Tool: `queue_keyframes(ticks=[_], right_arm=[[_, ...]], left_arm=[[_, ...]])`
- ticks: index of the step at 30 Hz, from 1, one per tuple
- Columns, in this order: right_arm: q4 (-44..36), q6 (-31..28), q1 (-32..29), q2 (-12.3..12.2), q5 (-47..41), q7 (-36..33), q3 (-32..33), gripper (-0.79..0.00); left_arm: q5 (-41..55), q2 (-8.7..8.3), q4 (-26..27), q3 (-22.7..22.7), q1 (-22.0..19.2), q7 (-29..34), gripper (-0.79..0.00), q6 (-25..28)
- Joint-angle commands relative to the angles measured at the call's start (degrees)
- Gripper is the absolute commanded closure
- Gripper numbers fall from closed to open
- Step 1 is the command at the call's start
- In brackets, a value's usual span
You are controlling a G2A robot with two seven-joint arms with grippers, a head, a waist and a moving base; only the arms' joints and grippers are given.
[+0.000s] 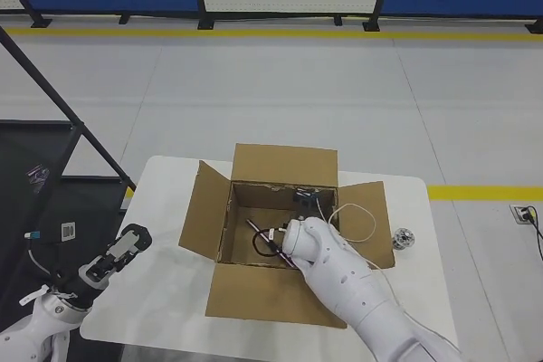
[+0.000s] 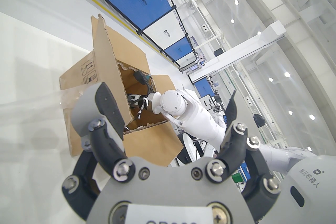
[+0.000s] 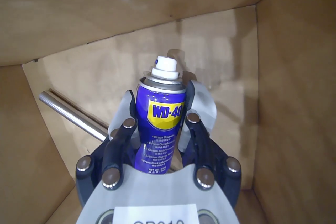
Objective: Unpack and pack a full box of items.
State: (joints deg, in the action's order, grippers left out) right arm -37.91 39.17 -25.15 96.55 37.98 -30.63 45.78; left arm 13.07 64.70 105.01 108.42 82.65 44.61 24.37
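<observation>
I work at a white counter. On it sits a big brown box with all four flaps open.

My right arm goes down into the box. My right fingers are clamped on a spray can, one on each side of it. The can is inside the box, up off the bottom, with brown walls all around it.

My left fingers are wide apart and hold nothing. They wait at the near corner of the counter, well away from the box.

I think the job is only near its start. A long shiny metal rod lies on the bottom of the box. A black part of my right hand is by the far wall of the box, and a thin white wire loops over a side flap. Just one small round thing lies out on the counter, near that flap. So most things are not out yet, and after that they all have to go back in. I cannot tell if the can is on its way out or in.

The can is blue, with a yellow patch on the front. It has a silver rim and a small white cap on top. It looks smooth, round and hard, so it could slip if I squeeze too softly.
</observation>
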Motion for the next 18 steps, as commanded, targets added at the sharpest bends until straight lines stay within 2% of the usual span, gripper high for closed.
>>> queue_keyframes(ticks=[1,7,10,14,18], right_arm=[[-2.6,0.6,-1.2,-0.4,1.4,0.3,0.2,0.000],[-16.3,0.7,-8.6,-3.0,8.0,3.6,2.8,0.000],[-24.2,-1.5,-13.5,-4.8,12.7,5.7,4.9,0.000],[-35.4,-5.5,-22.4,-6.9,20.9,15.4,7.4,0.000],[-42.6,-11.1,-29.4,-8.4,26.4,22.5,9.5,0.000]], left_arm=[[0.0,0.00,0.0,0.0,0.0,0.0,-0.785,0.0],[0.0,0.00,0.0,0.0,0.0,0.0,-0.785,0.0],[0.0,0.00,0.0,0.0,0.0,0.0,-0.785,0.0],[0.0,0.00,0.0,0.0,0.0,0.0,-0.785,0.0],[0.0,0.00,0.0,0.0,0.0,0.0,-0.785,0.0]])
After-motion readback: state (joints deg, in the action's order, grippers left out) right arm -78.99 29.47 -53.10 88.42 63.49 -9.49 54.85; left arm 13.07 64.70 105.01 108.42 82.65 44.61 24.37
